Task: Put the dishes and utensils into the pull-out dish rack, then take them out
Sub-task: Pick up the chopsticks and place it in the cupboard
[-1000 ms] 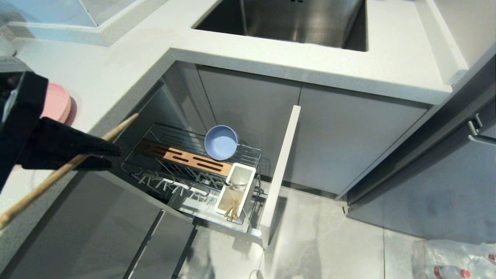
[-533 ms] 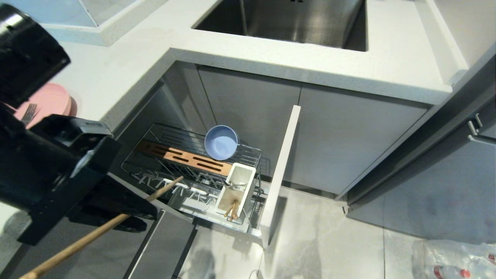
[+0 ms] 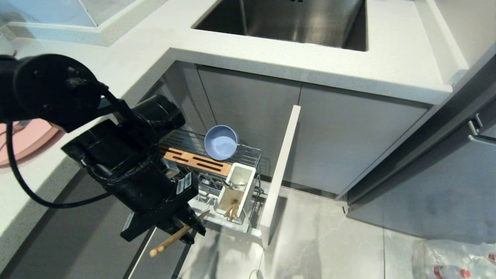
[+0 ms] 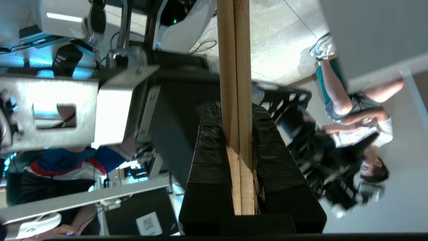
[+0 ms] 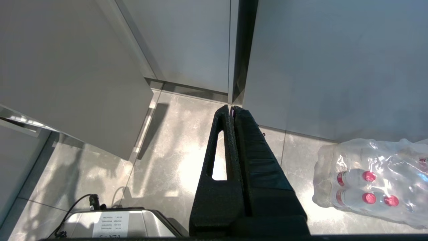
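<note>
Wooden chopsticks (image 4: 238, 100), two pale sticks lying flush side by side, are pinched between the black pads of the left gripper (image 3: 185, 226), which hangs low in front of the pull-out dish rack (image 3: 217, 174). In the head view the sticks (image 3: 174, 236) slant with their thinner tips aimed up toward the white utensil cup (image 3: 236, 190) and their butt ends out over the floor. The grip sits partway along the shafts, probably so that enough free length leads into the cup's narrow mouth. That cup stands at the rack's front corner, beside the grey front panel (image 3: 279, 174), and already holds another wooden pair (image 3: 231, 209) leaning in its near compartment (the far compartment seems to hold something metallic, too small to name). Behind it a small blue-grey bowl (image 3: 221, 142) rests tilted on the upper wire shelf, touching the wooden strip (image 3: 193, 159).

Farther out, on the white counter (image 3: 128, 62), the rim of a pink plate (image 3: 23, 141) shows behind the left arm, not yet loaded. The right gripper (image 5: 231, 108) hangs idle with its fingers pressed together over the floor tiles, near a shrink-wrapped pack of bottles (image 5: 371, 180) with red caps.

White stickers with printed lines sit on the left wrist housing (image 3: 184, 182), and another on a silver box (image 5: 110, 226) below the right gripper; none is legible.
</note>
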Tool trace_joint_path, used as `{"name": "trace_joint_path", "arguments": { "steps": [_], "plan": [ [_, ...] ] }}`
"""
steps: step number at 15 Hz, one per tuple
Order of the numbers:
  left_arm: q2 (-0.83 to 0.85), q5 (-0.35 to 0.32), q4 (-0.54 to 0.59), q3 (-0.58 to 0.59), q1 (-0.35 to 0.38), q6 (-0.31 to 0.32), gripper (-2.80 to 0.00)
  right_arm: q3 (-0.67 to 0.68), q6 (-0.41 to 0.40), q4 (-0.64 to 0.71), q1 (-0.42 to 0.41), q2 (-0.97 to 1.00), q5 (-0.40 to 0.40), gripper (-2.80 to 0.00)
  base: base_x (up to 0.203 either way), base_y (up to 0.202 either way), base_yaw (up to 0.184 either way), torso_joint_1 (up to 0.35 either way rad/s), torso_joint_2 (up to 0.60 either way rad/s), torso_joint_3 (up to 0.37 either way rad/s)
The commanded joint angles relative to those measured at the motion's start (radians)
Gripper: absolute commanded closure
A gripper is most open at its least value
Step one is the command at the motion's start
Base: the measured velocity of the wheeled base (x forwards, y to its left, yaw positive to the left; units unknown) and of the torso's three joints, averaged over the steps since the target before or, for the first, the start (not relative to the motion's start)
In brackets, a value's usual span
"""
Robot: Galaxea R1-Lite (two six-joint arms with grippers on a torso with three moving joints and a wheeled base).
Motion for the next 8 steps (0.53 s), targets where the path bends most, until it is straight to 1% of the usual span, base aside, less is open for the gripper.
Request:
{"name": "trace_joint_path", "arguments": {
  "steps": [1, 8],
  "plan": [
    [0.080, -0.002, -0.024, 0.003, 0.010, -0.006, 0.00, 0.000, 0.000, -0.001, 0.000, 0.000, -0.001, 0.00, 0.000, 0.000, 0.000, 0.000, 0.00, 0.000],
    [0.212, -0.003, -0.188, -0.024, 0.061, -0.008, 0.00, 0.000, 0.000, 0.000, 0.000, 0.000, 0.000, 0.00, 0.000, 0.000, 0.000, 0.000, 0.00, 0.000]
  ]
}}
